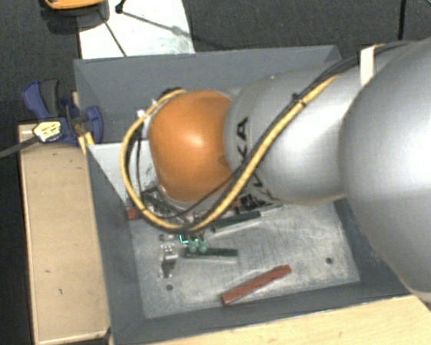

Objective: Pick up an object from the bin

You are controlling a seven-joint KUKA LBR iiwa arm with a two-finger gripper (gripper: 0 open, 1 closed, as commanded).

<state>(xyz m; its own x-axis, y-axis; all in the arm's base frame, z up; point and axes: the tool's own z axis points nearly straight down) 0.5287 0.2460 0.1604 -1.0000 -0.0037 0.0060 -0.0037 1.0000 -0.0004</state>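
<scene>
Arm low in bin, reddish bar apart

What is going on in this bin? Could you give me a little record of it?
bin: grey metal
arm: enters from the right, orange cover low over the bin's middle
nearest things: dark thin rod and small metal piece, just below the cover
farther off: reddish-brown stick, flat on the floor
anything held: cannot tell
</scene>
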